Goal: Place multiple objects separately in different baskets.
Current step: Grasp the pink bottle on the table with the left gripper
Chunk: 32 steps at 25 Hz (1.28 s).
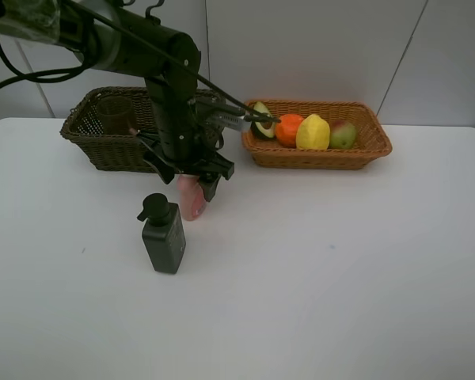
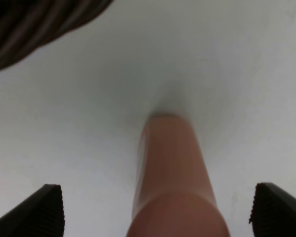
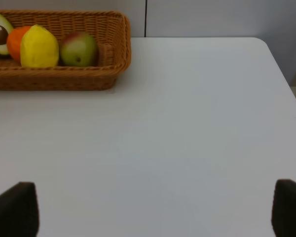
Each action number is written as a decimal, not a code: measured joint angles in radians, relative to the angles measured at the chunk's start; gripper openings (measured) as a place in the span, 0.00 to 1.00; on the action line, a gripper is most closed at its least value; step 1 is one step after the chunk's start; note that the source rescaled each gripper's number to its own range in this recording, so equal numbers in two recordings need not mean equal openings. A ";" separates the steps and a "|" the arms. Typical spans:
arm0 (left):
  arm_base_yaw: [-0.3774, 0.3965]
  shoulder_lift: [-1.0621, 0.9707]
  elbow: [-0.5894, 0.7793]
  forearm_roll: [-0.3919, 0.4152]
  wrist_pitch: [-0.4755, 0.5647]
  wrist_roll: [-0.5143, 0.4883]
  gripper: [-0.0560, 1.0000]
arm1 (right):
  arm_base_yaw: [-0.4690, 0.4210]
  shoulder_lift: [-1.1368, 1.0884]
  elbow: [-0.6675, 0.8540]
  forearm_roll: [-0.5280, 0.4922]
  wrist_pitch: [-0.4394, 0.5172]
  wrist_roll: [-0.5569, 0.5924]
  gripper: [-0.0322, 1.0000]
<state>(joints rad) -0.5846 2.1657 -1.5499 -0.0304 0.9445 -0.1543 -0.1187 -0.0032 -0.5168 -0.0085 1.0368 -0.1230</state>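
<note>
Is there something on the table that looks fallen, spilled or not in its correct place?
Nothing is spilled or damaged. The small pink bottle and dark green pump bottle are still outside the baskets, on the table. The left tool is open around the pink one.

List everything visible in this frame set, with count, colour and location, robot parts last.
light wicker basket: 1, orange-tan, back right of the table
halved avocado: 1, green with brown pit, left end of the light basket
orange: 1, orange, beside the avocado
lemon: 1, yellow, middle of the light basket
mango: 1, red-green, right of the lemon
dark wicker basket: 1, brown-green, back left
translucent cup: 1, pinkish, inside the dark basket
pump bottle: 1, dark green, upright on the table
small bottle: 1, pink, on the table between the left gripper's open fingers
table: 1, white
left gripper: 1, black, open, around the pink bottle
right gripper: 1, black, open, over bare table
</note>
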 joint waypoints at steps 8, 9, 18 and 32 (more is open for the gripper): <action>0.000 0.000 0.000 -0.001 0.000 -0.028 0.58 | 0.000 0.000 0.000 0.000 0.000 0.000 1.00; 0.000 0.000 0.000 -0.002 0.001 -0.033 0.44 | 0.000 0.000 0.000 0.000 0.000 0.000 1.00; 0.000 0.000 0.000 -0.002 0.007 -0.044 0.45 | 0.000 0.000 0.000 0.000 0.000 0.000 1.00; 0.000 -0.002 0.000 -0.002 0.008 -0.044 0.45 | 0.000 0.000 0.000 0.000 0.000 0.000 1.00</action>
<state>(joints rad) -0.5846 2.1636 -1.5499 -0.0325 0.9524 -0.1986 -0.1187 -0.0032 -0.5168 -0.0085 1.0368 -0.1230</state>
